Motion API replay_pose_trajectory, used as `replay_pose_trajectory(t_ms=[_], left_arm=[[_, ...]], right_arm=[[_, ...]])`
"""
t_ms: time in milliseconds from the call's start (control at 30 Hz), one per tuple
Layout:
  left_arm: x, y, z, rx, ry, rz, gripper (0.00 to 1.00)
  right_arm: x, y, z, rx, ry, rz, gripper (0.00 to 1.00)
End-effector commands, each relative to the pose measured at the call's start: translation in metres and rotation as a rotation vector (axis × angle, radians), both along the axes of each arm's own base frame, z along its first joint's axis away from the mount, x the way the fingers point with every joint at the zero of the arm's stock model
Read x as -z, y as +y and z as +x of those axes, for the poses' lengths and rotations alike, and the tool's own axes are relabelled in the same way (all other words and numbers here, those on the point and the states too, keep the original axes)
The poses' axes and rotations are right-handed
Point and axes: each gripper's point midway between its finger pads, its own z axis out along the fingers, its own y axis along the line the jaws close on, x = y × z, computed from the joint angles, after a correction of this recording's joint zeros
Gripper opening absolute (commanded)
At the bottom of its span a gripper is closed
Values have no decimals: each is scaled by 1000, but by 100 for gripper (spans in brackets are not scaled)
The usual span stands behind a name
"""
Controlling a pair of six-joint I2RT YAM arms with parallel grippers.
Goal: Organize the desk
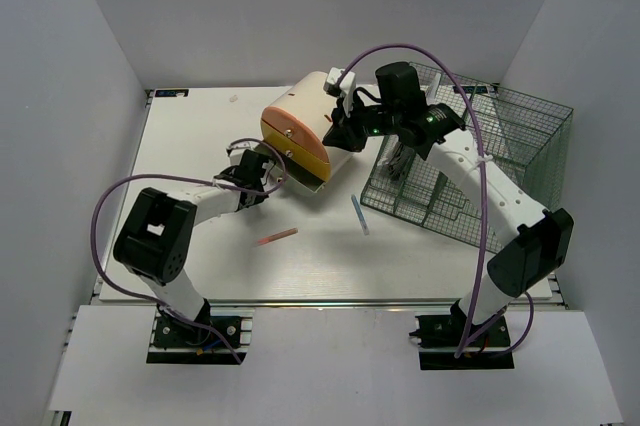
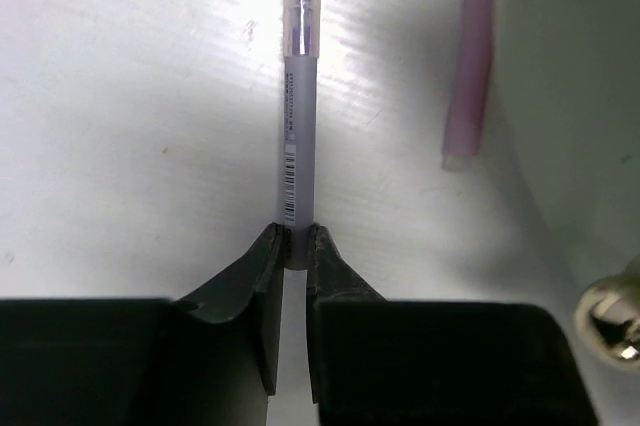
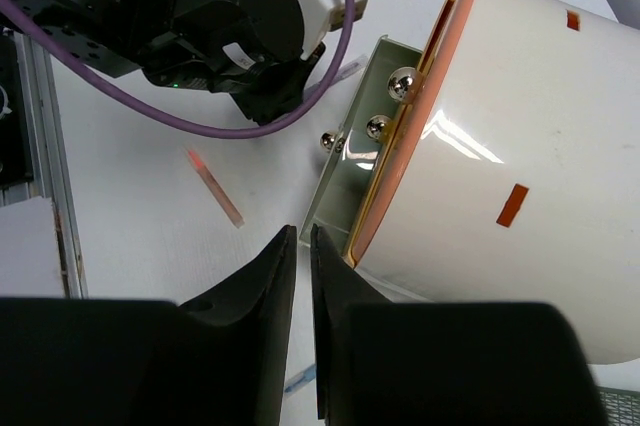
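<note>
The top view looks steeply down from above and behind the arm bases, far enough off to take in the whole counter [image 1: 200,146]. The left wrist view sits very low and close. It looks along the left hand [image 2: 297,238] at a pen [image 2: 298,126] and a small patch of counter. The right wrist view hangs higher, looking down past the right hand [image 3: 303,246] over the tub [image 3: 520,126], a red stick [image 3: 215,188] and the left arm [image 3: 230,16]. The top view shares these three.
</note>
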Motion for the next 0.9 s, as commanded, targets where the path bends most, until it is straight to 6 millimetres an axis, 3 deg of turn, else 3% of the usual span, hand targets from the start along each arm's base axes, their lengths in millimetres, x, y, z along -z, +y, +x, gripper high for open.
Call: replay_pose_trajectory(t_ms=[0, 100, 300, 500, 867], left_arm=[[23, 20, -50, 4, 162, 49, 0], [11, 18, -56, 27, 136, 1, 0], [-19, -21, -63, 218, 96, -181, 0], [-26, -37, -80, 330, 135, -250, 0], [-31, -47, -80, 431, 152, -261, 0]], right_arm=[[-18, -3, -2, 3, -40, 40, 17], [-21, -3, -2, 3, -43, 45, 17], [-23, -3, -5, 0, -42, 58, 17], [-21, -4, -8, 1, -38, 66, 17], [-26, -11, -10, 16, -53, 78, 17]])
